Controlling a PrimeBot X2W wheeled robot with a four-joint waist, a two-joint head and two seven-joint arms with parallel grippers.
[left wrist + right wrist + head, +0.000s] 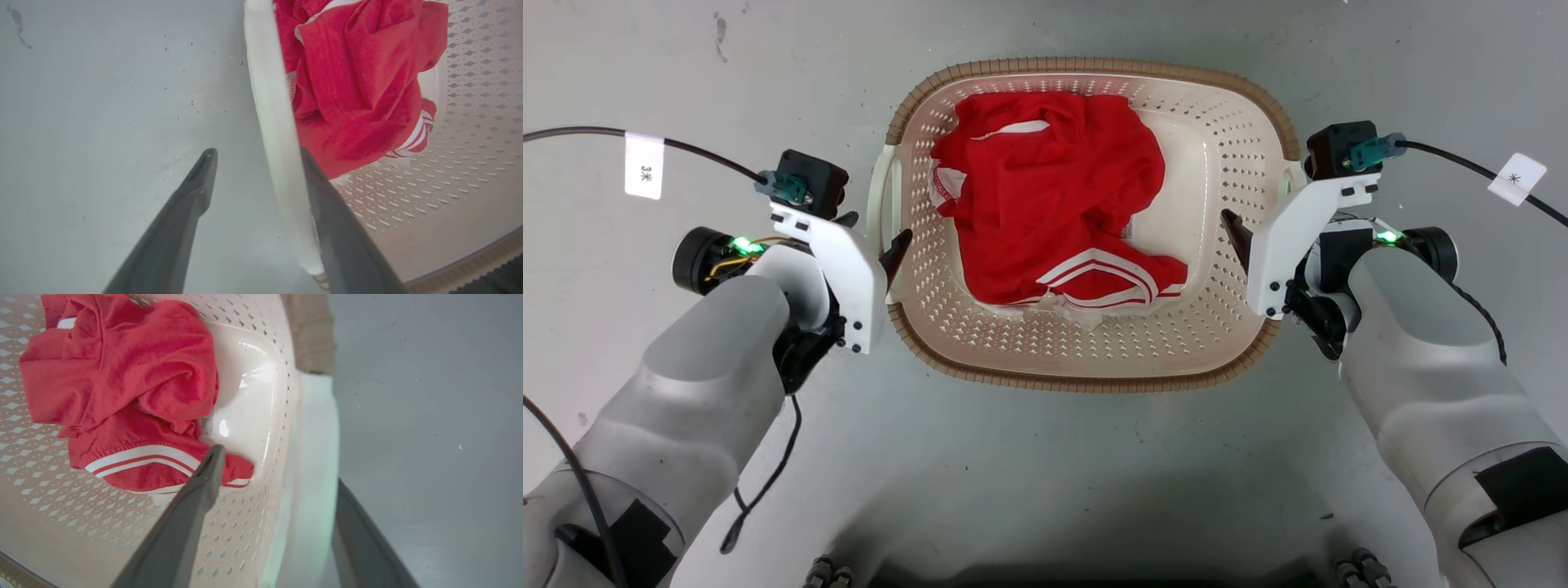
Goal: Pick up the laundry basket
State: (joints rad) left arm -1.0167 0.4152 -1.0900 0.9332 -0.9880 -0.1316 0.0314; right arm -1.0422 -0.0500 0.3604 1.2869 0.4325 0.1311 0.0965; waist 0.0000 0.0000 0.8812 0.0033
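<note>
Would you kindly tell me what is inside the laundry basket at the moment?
Inside the laundry basket lies a crumpled red garment with white stripes, leaving the glossy floor bare on the robot's right. Whatever is under the garment is covered.

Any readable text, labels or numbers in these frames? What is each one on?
"3" plus a second character, possibly "米", printed sideways: left cable tag, a white tag on the black cable.
A single star-like mark, possibly "*": right cable tag, also white.
Too small to read: care label on the red garment in the laundry basket.
</note>
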